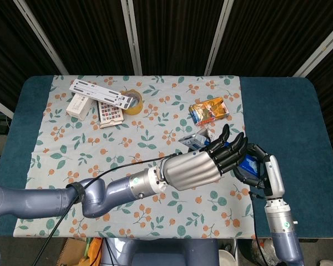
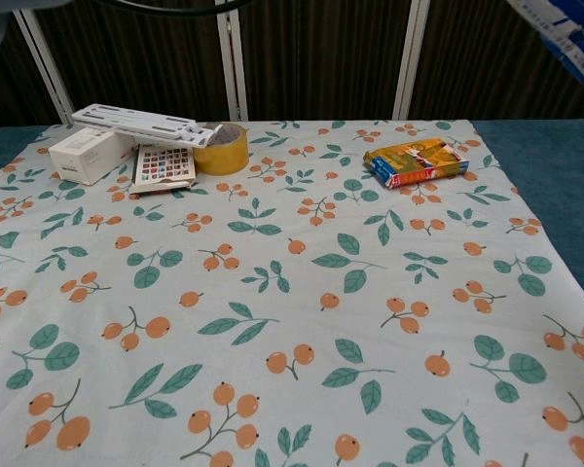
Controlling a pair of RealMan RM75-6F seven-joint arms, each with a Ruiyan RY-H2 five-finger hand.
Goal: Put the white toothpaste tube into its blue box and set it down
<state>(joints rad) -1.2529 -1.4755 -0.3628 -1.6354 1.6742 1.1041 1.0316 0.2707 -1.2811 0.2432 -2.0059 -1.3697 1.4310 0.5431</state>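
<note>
In the head view, your right hand [image 1: 259, 169] had its fingers wrapped around the blue box [image 1: 245, 165], holding it up off the bench [image 1: 277, 111] at the right edge of the patterned cloth [image 1: 72, 144], presumably so its open end faced the other hand. Your left hand [image 1: 202, 166] reached across in front of it, fingers [image 1: 228, 148] stretched out against the box's left end, most likely to push the contents home or close the flap; whether they pinched anything I could not tell. The white toothpaste tube still stuck out of the box's open left end, so it was not yet fully inside. At the far side lay an orange packet [image 1: 208, 109], and at the far left a tape roll [image 1: 132, 101]. In the chest view, only a corner of the box [image 2: 570, 31] showed at the top right, well above the cloth, so setting it down remained to be done.
</note>
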